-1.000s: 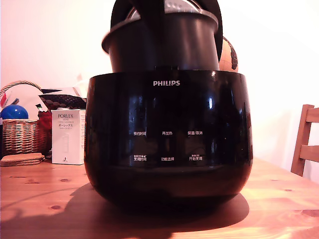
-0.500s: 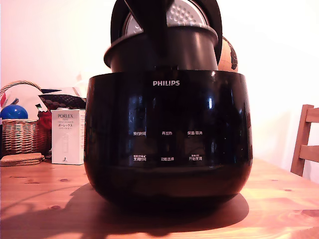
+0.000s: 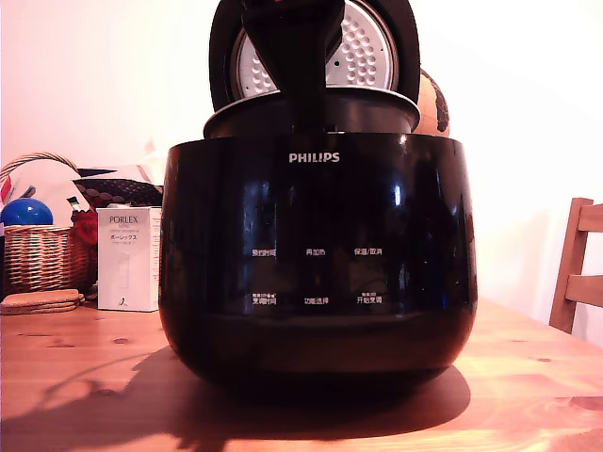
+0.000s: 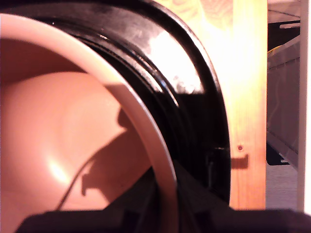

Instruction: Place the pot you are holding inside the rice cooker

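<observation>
The pot has been lowered since the earlier frame: only its flared rim is seen above the rice cooker, the rest sunk inside. Its pinkish inner wall is shown at the wrist, the rim clamped by the gripper

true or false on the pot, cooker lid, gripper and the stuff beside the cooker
1. The pot sits mostly inside the rice cooker, only its rim band showing. True.
2. The cooker's lid is closed. False: it stands open, dimpled plate facing forward.
3. The gripper grips the pot's rim. True.
4. A white box stands at the exterior view's right of the cooker. False: it stands at the left, by a wicker basket.
5. The pot's inside looks black in the wrist view. False: it looks pinkish.
</observation>
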`<action>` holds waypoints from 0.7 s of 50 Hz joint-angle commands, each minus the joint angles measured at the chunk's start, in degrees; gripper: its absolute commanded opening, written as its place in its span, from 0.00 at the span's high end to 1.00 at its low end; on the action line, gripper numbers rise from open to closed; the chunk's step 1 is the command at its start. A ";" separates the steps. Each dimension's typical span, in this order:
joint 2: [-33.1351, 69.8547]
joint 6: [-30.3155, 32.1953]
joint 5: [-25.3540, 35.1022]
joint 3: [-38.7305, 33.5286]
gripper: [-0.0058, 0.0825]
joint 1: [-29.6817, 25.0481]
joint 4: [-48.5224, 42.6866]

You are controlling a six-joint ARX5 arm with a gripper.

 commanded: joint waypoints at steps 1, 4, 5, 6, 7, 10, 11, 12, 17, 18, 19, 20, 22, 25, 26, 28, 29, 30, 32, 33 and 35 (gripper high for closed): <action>0.20 -0.15 0.52 1.31 0.96 -0.17 0.31; 0.20 -0.22 0.55 1.31 0.96 -0.15 0.31; 0.20 -0.35 0.55 1.31 0.96 -0.15 0.33; 0.20 -0.35 0.57 1.31 0.95 -0.15 0.35; 0.20 -0.35 0.57 1.31 0.94 -0.15 0.37; 0.20 -0.35 0.57 1.31 0.91 -0.15 0.39; 0.20 -0.35 0.57 1.31 0.90 -0.15 0.42; 0.20 -0.35 0.59 1.31 0.90 -0.15 0.46; 0.20 -0.37 0.90 1.31 0.88 -0.11 0.61; 0.20 -0.37 0.90 1.31 0.88 -0.11 0.66; 0.20 -0.37 1.38 1.31 0.88 -0.11 0.70; 0.20 -0.37 1.60 1.31 0.88 -0.11 0.79; 0.20 -0.52 2.08 1.31 0.88 -0.11 0.94; 0.20 -0.61 2.49 1.31 0.86 -0.11 1.09; 0.20 -0.98 2.51 1.31 0.85 -0.11 1.11; 0.20 -1.07 2.51 1.31 0.82 -0.11 1.11; 0.20 -1.79 2.51 1.31 0.81 -0.11 1.14; 0.20 -1.84 2.51 1.31 0.80 -0.11 1.18; 0.20 -1.84 2.51 1.31 0.80 -0.09 1.18; 0.20 -1.84 2.51 1.31 0.80 -0.09 1.18; 0.20 -1.84 2.51 1.31 0.80 0.00 1.25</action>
